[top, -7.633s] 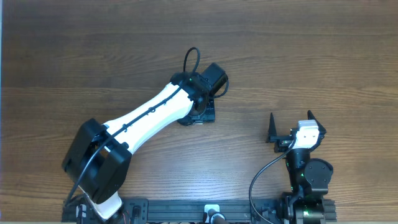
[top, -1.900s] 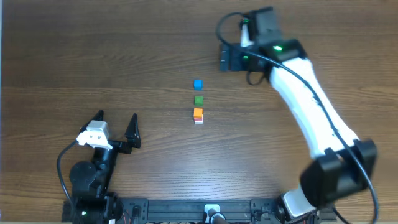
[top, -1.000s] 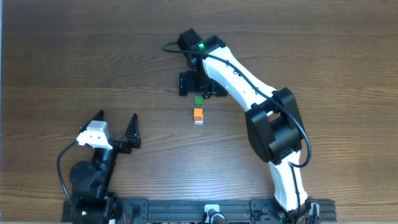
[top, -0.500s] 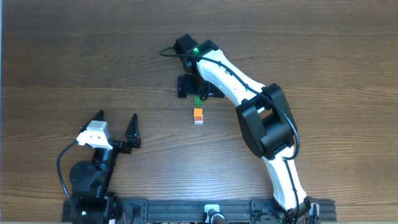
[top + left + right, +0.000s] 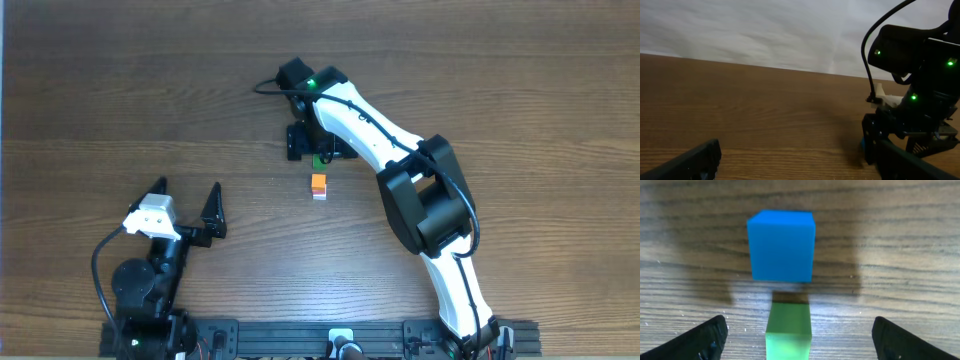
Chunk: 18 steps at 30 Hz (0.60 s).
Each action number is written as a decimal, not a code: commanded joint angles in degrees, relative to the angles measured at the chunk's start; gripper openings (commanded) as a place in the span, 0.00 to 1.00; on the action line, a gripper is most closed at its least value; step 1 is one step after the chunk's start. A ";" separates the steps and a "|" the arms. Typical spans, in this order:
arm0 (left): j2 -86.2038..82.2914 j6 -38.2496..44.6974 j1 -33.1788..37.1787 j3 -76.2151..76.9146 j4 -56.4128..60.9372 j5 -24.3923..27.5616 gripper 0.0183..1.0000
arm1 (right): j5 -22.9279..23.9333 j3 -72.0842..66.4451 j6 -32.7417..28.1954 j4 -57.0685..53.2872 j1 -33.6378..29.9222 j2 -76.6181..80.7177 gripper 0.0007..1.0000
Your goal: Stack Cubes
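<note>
One green cube [image 5: 788,327], partly out-of-frame

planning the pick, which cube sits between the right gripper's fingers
The green cube, between the open fingers of the right gripper; the blue cube lies beyond them.

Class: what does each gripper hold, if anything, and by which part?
Nothing is held. The right gripper is open over the blue cube and green cube; the left gripper is open, empty.

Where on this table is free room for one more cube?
Free: brown wooden table left of the cubes, beyond the left gripper, and right of the right arm. Crowded: middle row, blue cube and green cube at the right gripper, orange cube on pink-red cube on white cube.
</note>
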 commanded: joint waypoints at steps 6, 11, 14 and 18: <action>-0.39 0.63 0.35 -0.31 -0.02 0.74 1.00 | 0.63 1.20 1.64 -1.16 1.16 1.64 0.88; -0.39 0.63 0.35 -0.31 -0.02 0.74 1.00 | 0.22 1.20 2.40 -1.25 1.18 1.88 0.84; -0.39 0.63 0.35 -0.31 -0.02 0.74 1.00 | -0.42 1.20 2.80 -1.20 1.16 1.88 0.79; -0.39 0.63 0.35 -0.31 -0.02 0.74 1.00 | -0.44 1.20 2.80 -1.18 1.18 1.88 0.68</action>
